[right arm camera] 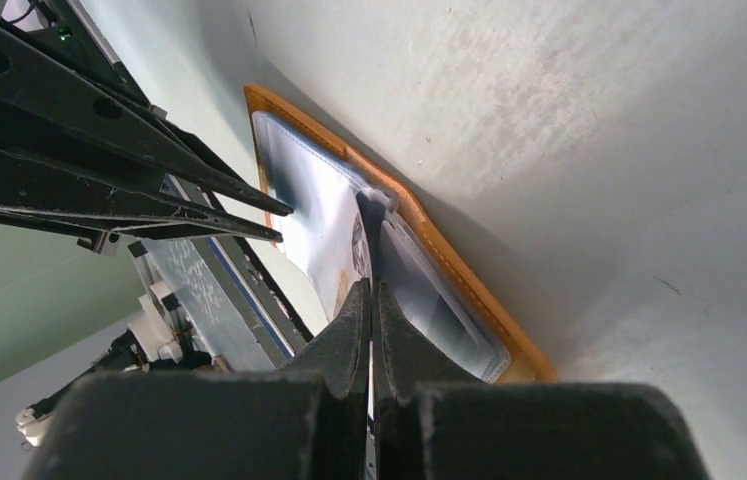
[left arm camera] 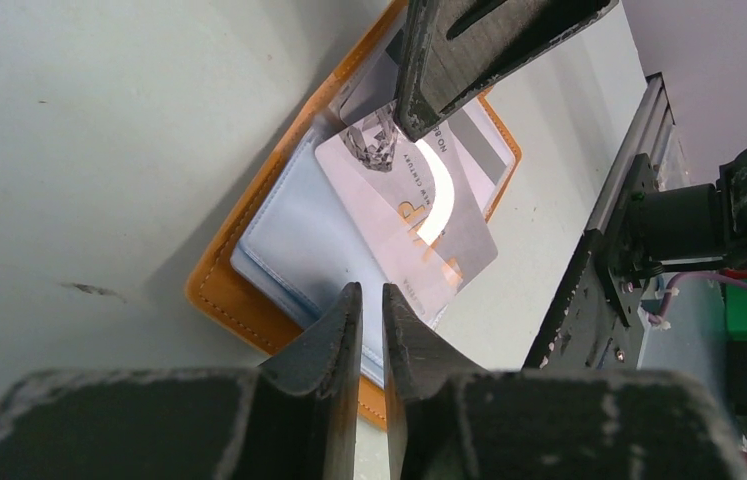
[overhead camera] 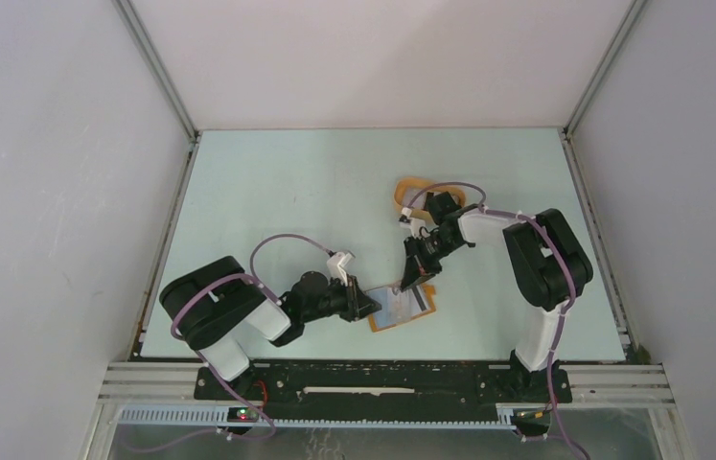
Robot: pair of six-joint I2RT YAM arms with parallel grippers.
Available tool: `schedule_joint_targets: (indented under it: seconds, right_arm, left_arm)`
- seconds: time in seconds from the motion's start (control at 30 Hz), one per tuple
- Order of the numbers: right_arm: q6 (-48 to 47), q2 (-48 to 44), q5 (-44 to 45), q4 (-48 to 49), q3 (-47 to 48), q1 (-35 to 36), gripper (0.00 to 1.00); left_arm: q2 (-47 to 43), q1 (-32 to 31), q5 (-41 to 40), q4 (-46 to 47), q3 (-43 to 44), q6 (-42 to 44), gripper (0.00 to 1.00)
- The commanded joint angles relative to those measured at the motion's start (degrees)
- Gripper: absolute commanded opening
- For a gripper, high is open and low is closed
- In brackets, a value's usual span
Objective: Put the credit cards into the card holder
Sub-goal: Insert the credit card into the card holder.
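Left gripper [overhead camera: 365,305] sits low at mid near edge of the bench [overhead camera: 267,192], jaws a sliver apart at the open card holder's [left arm camera: 217,290] rim. Probably pinning it, but can't tell if they pinch the sleeve. Right gripper [right arm camera: 371,295] has its jaws clamped on a grey credit card [left arm camera: 419,215], angled into the clear pocket. Bench is pale green, enclosure walls [overhead camera: 47,192] white, orange tray [overhead camera: 409,188] sits further back.

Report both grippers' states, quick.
Left gripper: nearly shut at the card holder edge; grip cannot be told.
Right gripper: shut on a credit card.
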Motion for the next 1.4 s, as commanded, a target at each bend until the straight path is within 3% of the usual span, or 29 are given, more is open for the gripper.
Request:
schedule_joint_targets:
  seconds: [0.0, 0.53, 0.73, 1.13, 1.37]
  right_arm:
    - [1.7, 1.47, 1.89, -0.67, 1.43, 0.81, 0.0]
    - [3.67, 4.3, -4.04, 0.11, 3.53, 0.89, 0.05]
    - [3.04, 5.59, -5.81, -0.04, 4.27, 0.98, 0.14]
    - [-1.53, 1.49, 0.51, -3.3, 5.9, 1.44, 0.42]
    - [-2.04, 0.43, 4.75, -4.88, 6.69, 3.66, 0.47]
  left_arm:
    - [-0.1, 0.63, -0.02, -0.88, 0.14, 1.96, 0.18]
    - [-0.54, 0.73, 0.63, -1.54, 0.71, 1.72, 0.19]
    - [-1.86, 0.87, 0.54, -2.69, 0.86, 1.66, 0.22]
    - [-7.6, 0.82, -0.93, -7.57, 0.1, 2.39, 0.29]
    - [-9.85, 0.85, -1.43, -10.0, -0.43, 2.84, 0.3]
